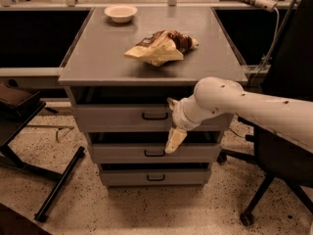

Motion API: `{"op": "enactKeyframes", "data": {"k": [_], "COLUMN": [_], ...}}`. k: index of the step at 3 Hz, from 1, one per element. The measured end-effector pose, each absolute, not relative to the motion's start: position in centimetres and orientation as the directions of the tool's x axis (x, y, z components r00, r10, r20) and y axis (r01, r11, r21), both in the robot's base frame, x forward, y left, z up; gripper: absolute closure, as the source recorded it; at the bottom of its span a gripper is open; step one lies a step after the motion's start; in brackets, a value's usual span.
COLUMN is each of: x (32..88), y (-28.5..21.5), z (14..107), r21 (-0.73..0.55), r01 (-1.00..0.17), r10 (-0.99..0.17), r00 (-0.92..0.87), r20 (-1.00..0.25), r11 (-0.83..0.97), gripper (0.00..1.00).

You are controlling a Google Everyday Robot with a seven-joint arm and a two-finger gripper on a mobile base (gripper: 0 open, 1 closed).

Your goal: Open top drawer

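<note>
The top drawer (117, 117) is the widest grey front of three under the cabinet top, with a small black bracket handle (155, 115) at its centre. Its front sits about flush with the cabinet, under a dark gap, and its inside is hidden. My gripper (172, 122) is at the end of the white arm, which reaches in from the right. It is open, with one finger (171, 103) up at the drawer's top edge and the other (174, 140) hanging down over the second drawer (122, 153). The gripper is just right of the handle and does not hold it.
A crumpled chip bag (161, 47) and a white bowl (121, 12) lie on the cabinet top (98, 53). The third drawer (127, 176) is lowest. An office chair (286, 151) stands close on the right. A black stand's legs (58, 182) cross the floor at left.
</note>
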State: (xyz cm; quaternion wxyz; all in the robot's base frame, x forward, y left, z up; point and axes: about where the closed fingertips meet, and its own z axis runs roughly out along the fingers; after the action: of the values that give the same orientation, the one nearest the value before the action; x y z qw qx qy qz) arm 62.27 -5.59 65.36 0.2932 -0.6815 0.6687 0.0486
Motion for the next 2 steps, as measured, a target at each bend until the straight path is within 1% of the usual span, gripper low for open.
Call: {"op": "enactKeyframes", "data": {"k": [2], "x": [61.74], "y": [-5.23], "z": [64.69], "r21": [-0.315], "r01": [-0.948], "r10": [-0.890], "r00": [0.106], "r20": [-0.443], "r11": [0.044], "gripper": [0.00]}}
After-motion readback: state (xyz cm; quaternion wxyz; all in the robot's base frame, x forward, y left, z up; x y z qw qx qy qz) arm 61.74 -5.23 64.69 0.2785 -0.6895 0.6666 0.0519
